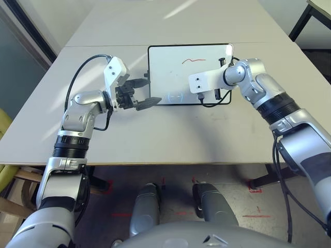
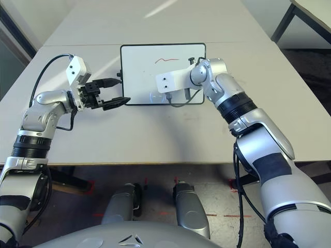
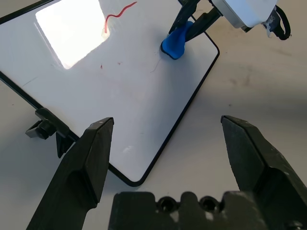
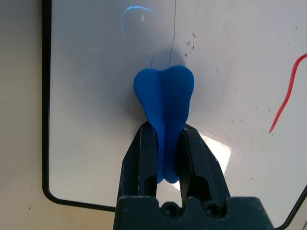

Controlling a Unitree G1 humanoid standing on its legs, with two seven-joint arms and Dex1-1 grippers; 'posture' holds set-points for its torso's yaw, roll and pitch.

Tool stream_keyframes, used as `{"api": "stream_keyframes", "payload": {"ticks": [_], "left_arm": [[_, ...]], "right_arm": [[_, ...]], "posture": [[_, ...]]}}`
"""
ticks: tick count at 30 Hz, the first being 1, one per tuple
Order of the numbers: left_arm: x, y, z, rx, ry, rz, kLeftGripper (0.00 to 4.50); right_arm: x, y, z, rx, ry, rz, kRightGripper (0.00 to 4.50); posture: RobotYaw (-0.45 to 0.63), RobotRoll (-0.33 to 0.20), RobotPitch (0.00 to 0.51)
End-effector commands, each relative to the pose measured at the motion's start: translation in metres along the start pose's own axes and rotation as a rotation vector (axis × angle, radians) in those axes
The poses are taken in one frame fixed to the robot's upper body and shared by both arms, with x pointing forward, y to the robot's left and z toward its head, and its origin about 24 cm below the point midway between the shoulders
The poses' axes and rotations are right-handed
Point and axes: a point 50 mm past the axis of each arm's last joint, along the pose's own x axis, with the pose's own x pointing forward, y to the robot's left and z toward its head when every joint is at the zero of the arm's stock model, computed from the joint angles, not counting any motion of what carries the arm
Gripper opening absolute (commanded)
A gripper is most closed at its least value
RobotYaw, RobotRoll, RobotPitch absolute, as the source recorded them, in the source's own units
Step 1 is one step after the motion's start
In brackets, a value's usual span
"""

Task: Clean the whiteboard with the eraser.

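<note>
Desk (image 1: 170, 137) carries board (image 3: 129, 91). Left hand (image 3: 168, 122) spread, beside board's short side. Right hand (image 4: 165, 129) pinching eraser (image 4: 164, 96) over board, short of the red line (image 3: 117, 16). Should press eraser flat, sweep overlapping strokes across that line, keep grip firm.

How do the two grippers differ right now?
The left black two-fingered gripper stands open and empty; the right black two-fingered gripper is closed on the blue bone-shaped eraser. The left is beside the black-framed whiteboard's short side; the right is over its surface. Both have two black fingers.
</note>
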Motion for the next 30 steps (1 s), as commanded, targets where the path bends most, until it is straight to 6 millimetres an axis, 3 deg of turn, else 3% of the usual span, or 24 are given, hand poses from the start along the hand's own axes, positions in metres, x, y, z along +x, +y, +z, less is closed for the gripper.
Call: {"api": "stream_keyframes", "payload": {"ticks": [1,11,15,21,30], "left_arm": [[0.000,0.000,0.001,0.004,-0.003,-0.003,4.50],[0.000,0.000,0.000,0.004,-0.002,-0.008,4.50],[-0.001,0.001,0.001,0.004,-0.003,-0.002,4.50],[-0.002,0.006,0.002,0.008,-0.006,0.017,4.50],[-0.006,0.021,0.008,0.045,-0.004,0.075,4.50]], "right_arm": [[0.002,0.011,-0.025,0.008,0.088,0.037,0.42],[-0.009,0.002,-0.041,0.083,0.104,0.020,0.42],[-0.026,-0.024,-0.033,0.194,0.015,-0.006,0.42],[-0.043,-0.056,-0.020,0.225,-0.045,-0.053,0.42],[-0.034,-0.067,-0.013,0.212,-0.034,-0.068,0.42]], "posture": [[-0.15,0.000,0.111],[-0.16,0.000,0.112],[-0.16,0.000,0.108],[-0.16,0.000,0.099],[-0.15,0.000,0.093]]}}
